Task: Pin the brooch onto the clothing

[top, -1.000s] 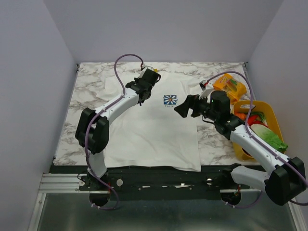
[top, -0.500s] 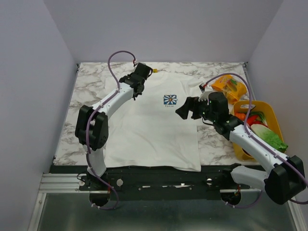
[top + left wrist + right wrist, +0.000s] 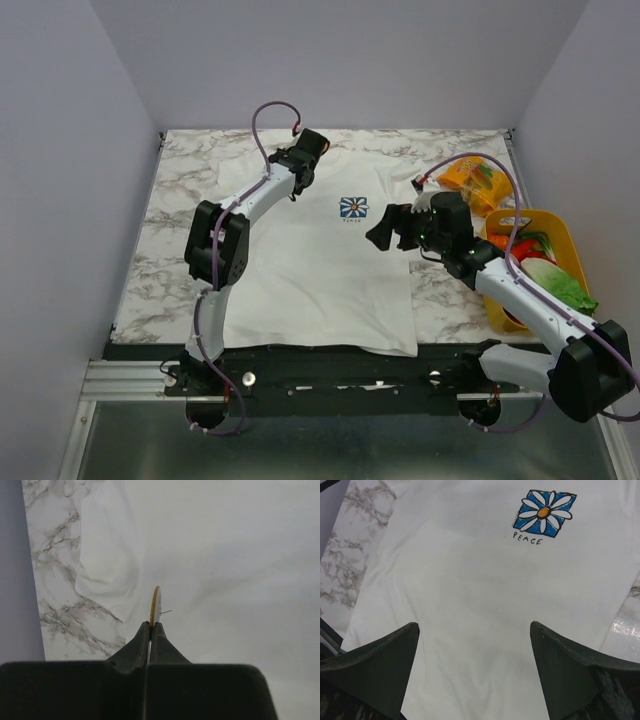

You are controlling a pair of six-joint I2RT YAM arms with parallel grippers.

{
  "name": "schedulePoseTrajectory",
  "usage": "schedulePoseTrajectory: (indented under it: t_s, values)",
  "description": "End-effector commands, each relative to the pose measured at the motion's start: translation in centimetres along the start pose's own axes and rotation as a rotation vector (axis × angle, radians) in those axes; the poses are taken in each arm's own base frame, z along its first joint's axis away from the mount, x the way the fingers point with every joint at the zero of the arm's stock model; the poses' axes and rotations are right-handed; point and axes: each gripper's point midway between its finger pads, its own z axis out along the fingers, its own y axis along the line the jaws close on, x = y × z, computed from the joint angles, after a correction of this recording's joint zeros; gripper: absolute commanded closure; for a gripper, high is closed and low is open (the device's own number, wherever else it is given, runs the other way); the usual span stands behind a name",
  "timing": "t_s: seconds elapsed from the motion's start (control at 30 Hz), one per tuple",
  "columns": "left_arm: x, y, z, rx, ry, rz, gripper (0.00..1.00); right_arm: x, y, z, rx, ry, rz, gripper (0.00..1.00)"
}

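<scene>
Bench: marble bench [image 3: 170,200] shows bare well to the left of the flower emblem [image 3: 352,208], beyond the sleeve. A dropped brooch could skid out there, off the cloth.
Left hand: the left hand [image 3: 150,625] is up and to the left of the emblem, over the shoulder of the shirt. It is clenched tight on the brooch.
Brooch: the brooch [image 3: 155,602] is a thin gold disc seen edge-on, nipped only by its lower rim, with a fine wire jutting to one side. It sits left of the emblem, over white cloth; it is held clear of the cloth.
Slip risk: with so little of the rim held, a sideways push when the pin meets the fabric could twist the disc in the fingertips or flick it free.
T-shirt: the T-shirt [image 3: 320,270] lies loose around the emblem, with a soft pucker towards the sleeve. Nothing holds it down, so the pin may drag and bunch the cloth instead of piercing it.
Right hand: the right hand [image 3: 474,627] hovers just right of the emblem, spread wide and grasping nothing. If it comes in to brace the cloth, it could wrinkle the shirt or crowd the left hand.
Snack packet: the snack packet [image 3: 477,178] lies farther right of the emblem, off the shirt, and looks unlikely to interfere.
</scene>
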Motion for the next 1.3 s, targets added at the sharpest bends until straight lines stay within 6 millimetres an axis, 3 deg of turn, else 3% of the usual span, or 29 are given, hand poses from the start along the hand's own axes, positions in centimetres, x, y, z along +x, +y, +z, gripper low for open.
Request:
schedulePoseTrajectory:
  t_s: [0.0,0.23,0.47,0.97,1.27]
  values:
    - [-0.5,1.0,2.0,-0.121,0.015,0.131,1.0,0.5,-0.9,0.0,0.039,0.026,-0.008,0.01]
    - [-1.6,0.3,4.2,-0.167,0.031,0.251,1.0,1.3,-1.2,0.2,0.046,0.063,0.001,0.01]
    - [-0.3,0.0,6.5,-0.233,0.078,0.391,1.0,2.1,-1.5,-0.1,0.061,0.08,0.006,0.01]
    - [0.2,-0.3,7.4,-0.278,0.096,0.433,1.0,2.6,-1.7,-0.4,0.069,0.1,0.01,0.0]
    - [0.9,-0.4,8.7,-0.396,0.131,0.536,1.0,2.2,-0.5,-0.5,0.022,0.106,0.036,0.0]
